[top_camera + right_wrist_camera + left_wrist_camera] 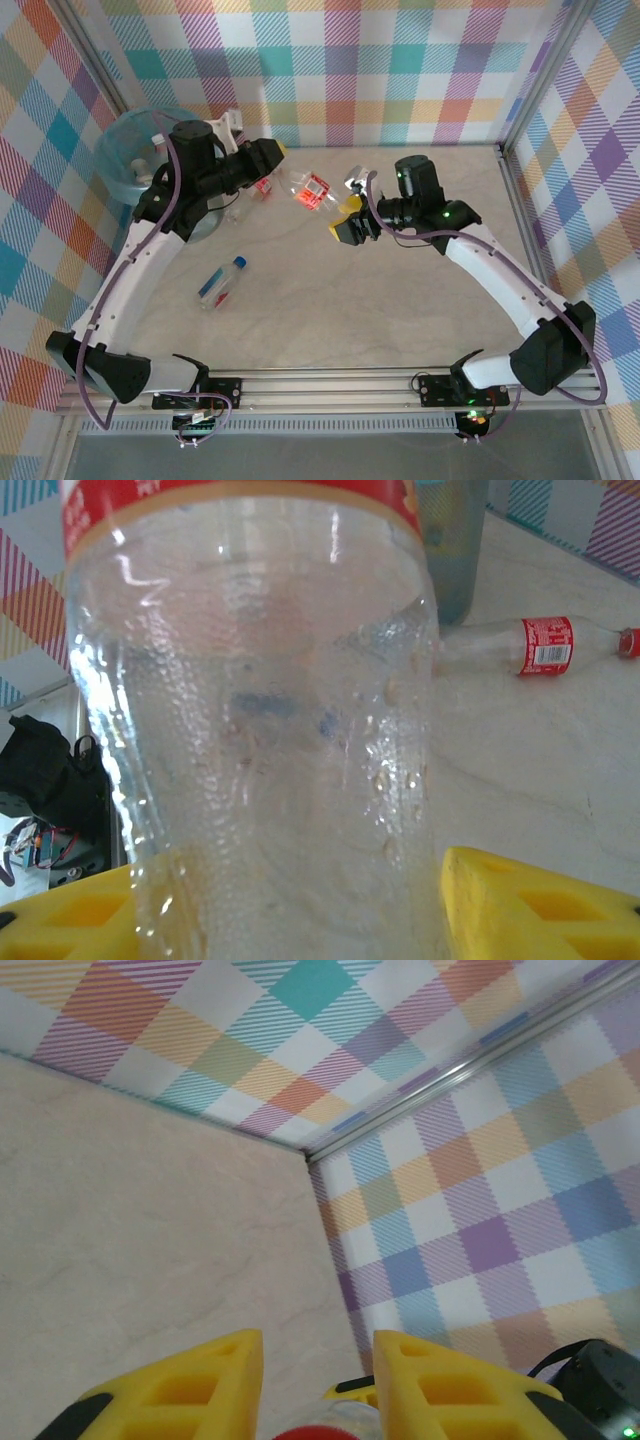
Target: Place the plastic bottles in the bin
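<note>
A clear bottle with a red label (310,190) lies between my two grippers, its base toward the right one. In the right wrist view this bottle (260,680) stands between the yellow fingers of my right gripper (290,910), with a thin gap showing at the right finger (530,910). In the top view my right gripper (346,218) is open. My left gripper (284,160) (318,1360) is mostly shut, and the bottle's red cap (316,1431) peeks up between its fingers. Another red-labelled bottle (263,186) (535,646) lies under the left wrist. The bin (140,165) (452,550) is at the far left.
A blue-capped bottle (222,280) lies on the table in front of the left arm. Checked walls close in the back and both sides, with a metal rail (520,200) along the right. The right arm's black housing (600,1380) sits just beyond the left fingers.
</note>
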### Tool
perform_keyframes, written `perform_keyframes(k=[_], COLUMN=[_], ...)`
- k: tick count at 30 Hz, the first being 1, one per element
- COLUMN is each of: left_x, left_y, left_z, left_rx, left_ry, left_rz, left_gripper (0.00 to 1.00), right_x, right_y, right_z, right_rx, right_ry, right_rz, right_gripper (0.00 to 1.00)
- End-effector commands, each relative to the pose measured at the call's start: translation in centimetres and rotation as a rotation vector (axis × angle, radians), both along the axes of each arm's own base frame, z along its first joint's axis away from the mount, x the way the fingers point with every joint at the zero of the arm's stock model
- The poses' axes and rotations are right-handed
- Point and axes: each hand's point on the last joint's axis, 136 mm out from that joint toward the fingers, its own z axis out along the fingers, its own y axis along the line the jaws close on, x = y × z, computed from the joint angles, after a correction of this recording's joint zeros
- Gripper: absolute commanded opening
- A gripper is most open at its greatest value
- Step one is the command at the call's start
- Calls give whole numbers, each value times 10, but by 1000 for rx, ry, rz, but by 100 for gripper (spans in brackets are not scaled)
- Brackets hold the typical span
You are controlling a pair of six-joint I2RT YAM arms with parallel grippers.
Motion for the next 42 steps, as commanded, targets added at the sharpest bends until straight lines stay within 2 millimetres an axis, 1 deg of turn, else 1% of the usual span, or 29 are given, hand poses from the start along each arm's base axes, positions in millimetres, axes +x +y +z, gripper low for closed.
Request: perform_keyframes(k=[1, 3, 4, 5, 6, 7, 8, 9, 10, 12, 14, 15, 19, 20, 22, 23, 25, 27, 28, 30, 34, 38, 41, 42], left_x=[-20, -25, -28, -30, -31, -33, -34, -35, -37, -37, -38, -39, -42, -42, -42, -41, -38, -34, -31, -24, -3, 21, 33, 36], left_y=[0, 3, 6, 7, 9, 9, 10, 10, 9, 9, 9, 9, 11, 13, 18, 24, 41, 62, 72, 98, 150, 202, 240, 252], left_z=[17, 24, 29, 31, 33, 34, 34, 34, 34, 32, 30, 31, 32, 31, 31, 31, 34, 43, 50, 69, 99, 123, 142, 145], left_rx=[-22, -29, -33, -36, -38, -38, -36, -36, -34, -37, -41, -44, -37, -30, -11, 4, 50, 120, 149, 204, 284, 299, 346, 369], left_ry=[-45, -62, -75, -82, -89, -91, -91, -89, -87, -79, -72, -73, -80, -79, -83, -86, -100, -132, -154, -206, -258, -286, -330, -333], left_rz=[-34, -22, -15, -9, -5, -5, -7, -10, -14, -20, -19, -19, -14, -7, 21, 52, 139, 238, 281, 378, 555, 702, 820, 864], left_gripper=[11, 12, 20, 37, 47, 49, 49, 48, 43, 30, 20, 18, 18, 15, 1, 0, 0, 0, 0, 0, 0, 0, 0, 0], right_x=[-9, -10, -10, -12, -13, -15, -17, -18, -20, -21, -22, -22, -22, -23, -22, -21, -17, -9, -3, 8, 20, 29, 32, 32], right_y=[3, 6, 7, 9, 10, 12, 14, 15, 18, 21, 24, 25, 29, 30, 32, 32, 32, 30, 30, 27, 32, 48, 66, 73], right_z=[23, 26, 27, 28, 28, 30, 31, 32, 33, 34, 34, 34, 35, 36, 38, 40, 45, 51, 54, 61, 74, 87, 91, 93], right_rx=[62, 57, 50, 45, 43, 44, 45, 47, 48, 49, 44, 40, 32, 32, 31, 33, 41, 53, 58, 62, 90, 150, 180, 186], right_ry=[-14, -24, -25, -27, -27, -27, -29, -31, -32, -33, -36, -36, -37, -41, -45, -46, -42, -41, -43, -38, -9, 45, 86, 93], right_rz=[13, 1, -6, -5, -1, 5, 11, 14, 20, 26, 25, 22, 20, 23, 17, 7, -22, -77, -108, -174, -220, -207, -174, -164], right_gripper=[65, 65, 64, 64, 64, 64, 64, 64, 64, 64, 64, 64, 64, 65, 73, 80, 93, 100, 100, 100, 100, 99, 100, 100])
